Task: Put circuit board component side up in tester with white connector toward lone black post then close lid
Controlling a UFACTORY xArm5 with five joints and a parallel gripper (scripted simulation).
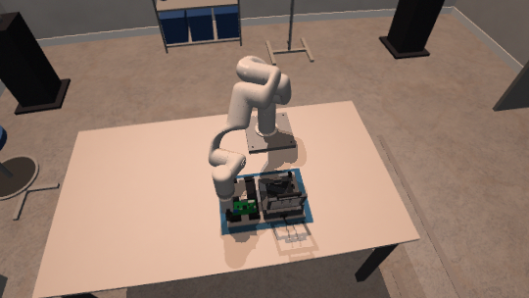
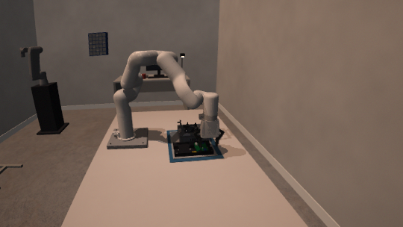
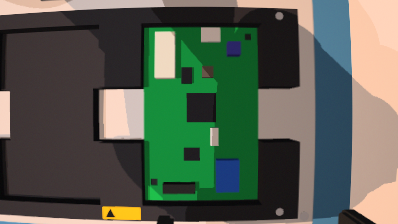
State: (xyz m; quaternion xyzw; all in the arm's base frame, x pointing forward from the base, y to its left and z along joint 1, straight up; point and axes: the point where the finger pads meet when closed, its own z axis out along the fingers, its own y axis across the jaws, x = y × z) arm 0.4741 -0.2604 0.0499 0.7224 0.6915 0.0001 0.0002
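The arm bends forward from its base, with the wrist pointing straight down over the tray [image 3: 60,110] near the tabletop's [image 1: 122,196] front edge. The gripper [image 2: 210,139] is spread fully and holds nothing. The circuit board [image 3: 201,112] lies flat in the tray, component side up, beside the tester [image 1: 283,196].

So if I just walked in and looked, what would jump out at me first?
Probably the bright green circuit board, lying flat in its black tray with little chips and a white connector on top. Then the big pale robot arm bending down over it, its open gripper low above the tray and holding nothing. The blue mat under the tray and the dark tester beside it stands out too.
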